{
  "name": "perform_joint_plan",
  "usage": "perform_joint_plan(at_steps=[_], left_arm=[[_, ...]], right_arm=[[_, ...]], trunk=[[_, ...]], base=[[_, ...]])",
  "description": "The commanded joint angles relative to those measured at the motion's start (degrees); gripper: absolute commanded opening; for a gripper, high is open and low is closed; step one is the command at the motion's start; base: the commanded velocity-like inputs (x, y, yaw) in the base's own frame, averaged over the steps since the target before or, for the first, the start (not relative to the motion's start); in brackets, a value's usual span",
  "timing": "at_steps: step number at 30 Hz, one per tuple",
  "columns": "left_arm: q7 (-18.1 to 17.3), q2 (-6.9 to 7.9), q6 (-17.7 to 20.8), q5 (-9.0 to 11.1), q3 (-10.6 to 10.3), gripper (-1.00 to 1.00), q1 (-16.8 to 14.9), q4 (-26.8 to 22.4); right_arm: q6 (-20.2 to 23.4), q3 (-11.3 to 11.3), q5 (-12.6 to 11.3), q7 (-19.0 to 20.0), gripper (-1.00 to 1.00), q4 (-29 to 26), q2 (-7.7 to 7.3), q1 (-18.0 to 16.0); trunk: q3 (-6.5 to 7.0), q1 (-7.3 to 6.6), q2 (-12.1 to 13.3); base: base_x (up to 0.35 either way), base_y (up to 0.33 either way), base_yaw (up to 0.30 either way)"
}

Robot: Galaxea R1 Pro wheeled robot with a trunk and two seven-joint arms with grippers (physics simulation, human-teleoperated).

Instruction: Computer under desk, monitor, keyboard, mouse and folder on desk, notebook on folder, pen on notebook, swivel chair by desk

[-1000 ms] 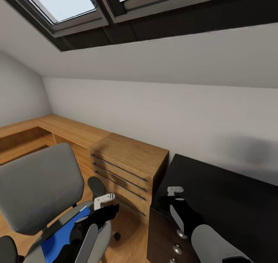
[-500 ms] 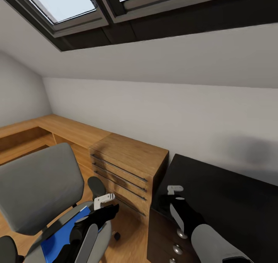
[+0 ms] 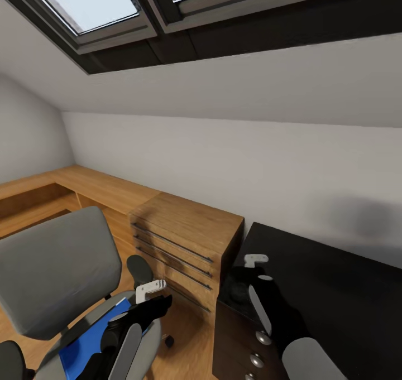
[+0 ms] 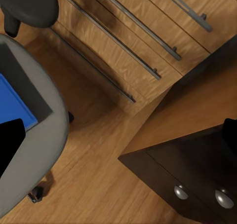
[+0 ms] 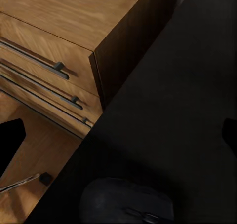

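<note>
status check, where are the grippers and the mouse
Right gripper over the desk corner, mouse right under it. Left gripper above the folder on the chair.

The folder point(image 4: 15, 101) lies on the swivel chair point(image 4: 47, 135) beside wooden drawers point(image 4: 128, 46).

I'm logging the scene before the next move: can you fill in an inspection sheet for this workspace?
Surface: desk, glossy black top, drawer unit with silver knobs.
Job's things: mouse on the desk corner; folder lying on the swivel chair seat.
Clutter: nothing seen.
Grippers: left pincer over the chair; right pincer over the desk corner; jaw state unclear.
Cables: nothing seen.
Surroundings: wooden chest of drawers, skylights.
</note>
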Motion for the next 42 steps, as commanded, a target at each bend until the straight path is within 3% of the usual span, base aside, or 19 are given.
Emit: perform_joint_plan(at_steps=[1,11,42], left_arm=[[0.55,0.02,0.14,0.61,-0.05,1.00,-0.04,-0.07],[0.55,0.17,0.14,0.70,0.04,1.00,-0.04,0.51],[0.37,0.18,0.13,0.79,0.39,1.00,-0.04,1.32]], right_arm=[[1.73,0.16,-0.27,-0.42,1.00,-2.58,-0.02,0.91],[14.58,0.33,-0.67,-0.53,1.00,-29.10,0.45,13.69],[15.33,0.31,-0.79,-0.40,1.00,-30.05,0.51,14.43]], trunk=[[-0.07,0.01,-0.05],[-0.07,0.01,-0.05],[0.18,0.01,-0.05]], base=[[0.000,0.000,0.000],[0.000,0.000,0.000],[-0.020,0.000,-0.024]])
